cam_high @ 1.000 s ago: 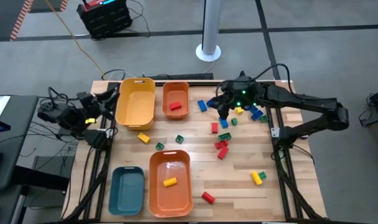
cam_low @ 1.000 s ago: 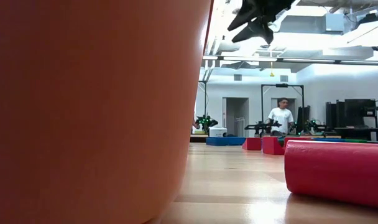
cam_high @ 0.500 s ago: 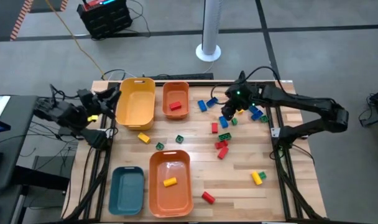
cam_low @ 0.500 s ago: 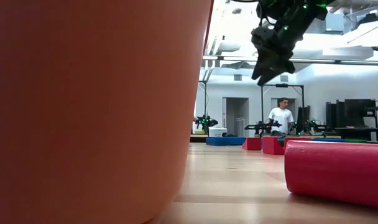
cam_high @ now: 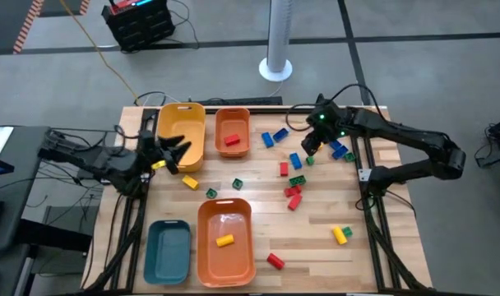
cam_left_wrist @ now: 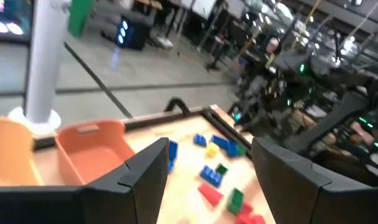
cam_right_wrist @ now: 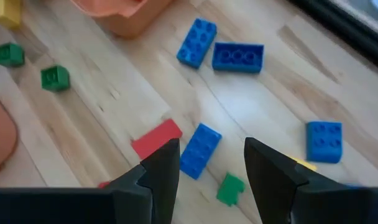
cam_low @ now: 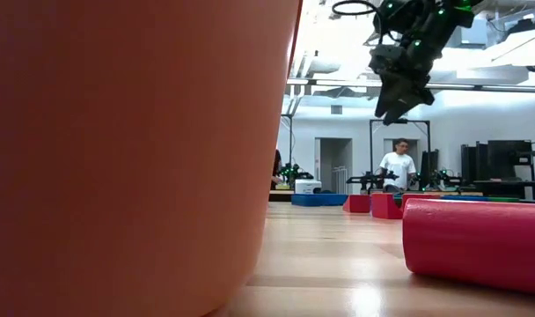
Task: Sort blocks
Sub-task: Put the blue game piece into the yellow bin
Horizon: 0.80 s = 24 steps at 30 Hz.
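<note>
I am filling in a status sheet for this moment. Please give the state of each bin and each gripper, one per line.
Yellow bin: empty.
Small orange bin: holds one red block.
Large orange bin: holds one yellow block.
Teal bin: empty.
Left gripper: fingers open, empty, beside the yellow bin.
Right gripper: fingers open, empty, above a blue block.

The blocks (cam_high: pixel 295 161) are red, blue, green and yellow. The bins (cam_high: pixel 225 241) are orange, yellow and teal. The bench (cam_high: pixel 316 222) is light wood.

two dark jointed arms, green indicator lights, black cables, black two-finger tools.
</note>
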Each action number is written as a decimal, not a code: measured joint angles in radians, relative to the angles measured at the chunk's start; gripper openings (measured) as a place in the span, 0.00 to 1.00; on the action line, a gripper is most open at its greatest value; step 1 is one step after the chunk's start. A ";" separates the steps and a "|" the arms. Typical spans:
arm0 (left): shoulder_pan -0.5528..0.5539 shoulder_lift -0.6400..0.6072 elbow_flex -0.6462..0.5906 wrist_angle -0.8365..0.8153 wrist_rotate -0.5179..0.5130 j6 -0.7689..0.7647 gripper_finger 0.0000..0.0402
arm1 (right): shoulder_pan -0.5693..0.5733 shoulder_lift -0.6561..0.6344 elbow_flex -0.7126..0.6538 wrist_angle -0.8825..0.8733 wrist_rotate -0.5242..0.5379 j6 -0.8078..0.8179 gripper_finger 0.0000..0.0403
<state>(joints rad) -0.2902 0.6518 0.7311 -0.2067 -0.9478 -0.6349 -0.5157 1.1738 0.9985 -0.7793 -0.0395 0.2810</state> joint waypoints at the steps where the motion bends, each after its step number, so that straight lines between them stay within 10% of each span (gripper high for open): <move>1: 0.025 0.014 0.000 0.000 0.039 -0.018 0.56 | -0.006 -0.012 0.000 -0.010 0.000 -0.001 0.48; 24: 0.468 0.299 0.139 -0.201 0.894 0.148 0.56 | 0.062 -0.152 0.000 -0.125 -0.010 0.111 0.48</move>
<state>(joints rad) 0.1783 0.9509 0.8700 -0.4080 -0.0542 -0.4869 -0.4540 1.0213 0.9985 -0.9039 -0.0499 0.3922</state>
